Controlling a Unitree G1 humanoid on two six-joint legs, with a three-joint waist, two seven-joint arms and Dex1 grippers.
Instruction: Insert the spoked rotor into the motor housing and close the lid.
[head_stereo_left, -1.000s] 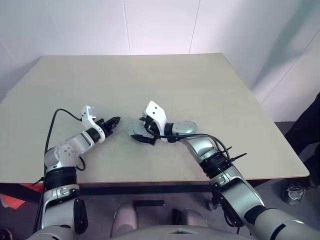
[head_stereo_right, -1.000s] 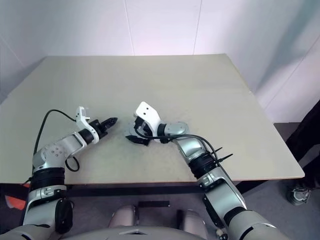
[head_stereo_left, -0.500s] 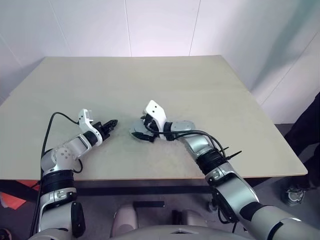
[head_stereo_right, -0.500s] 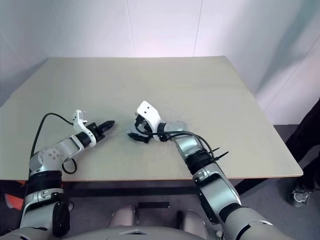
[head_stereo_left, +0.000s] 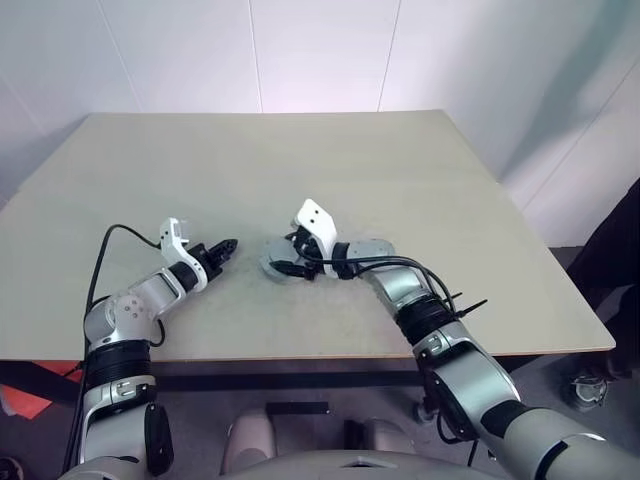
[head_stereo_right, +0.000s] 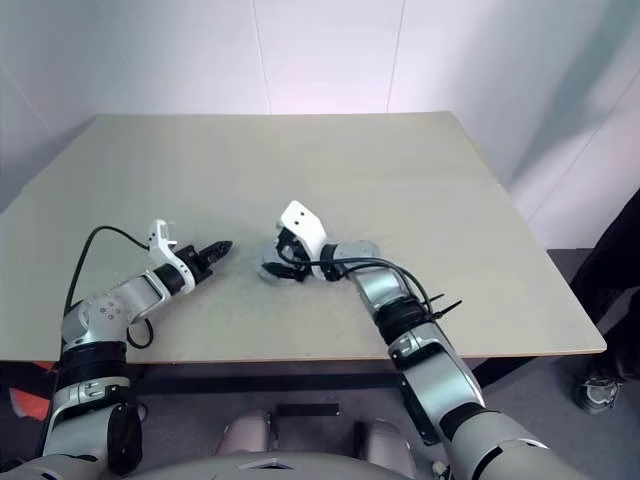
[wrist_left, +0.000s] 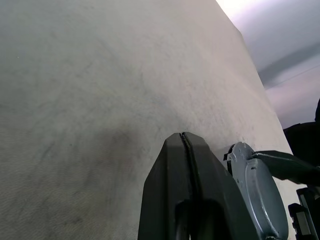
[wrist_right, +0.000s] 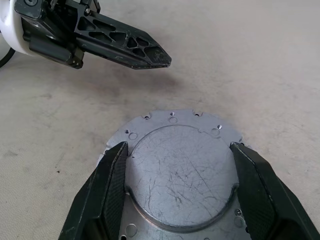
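- Lid: flat on the bench, near its front middle, raised centre up, ring of small holes around the flange. Whatever lies beneath it hidden, so no telling whether already over the housing.
- Right gripper: fingers spread wide, one on each side of the raised centre, right at its edge. No firm pinch evident.
- Left gripper: fingers pressed together, holding nothing, tip aimed at the lid from just beside it, off the bench.
- Step in hand, by the look of it: taking hold of the lid.
- To do it well: close evenly on opposite sides of the raised centre, keeping the disc level and centred between the fingers.
- Squeeze gently and only then lift; likely to skid or tip on a thin metal edge if pinched off-centre.
- Keep the left tip clear of the flange, or use it only as a stop against sliding.
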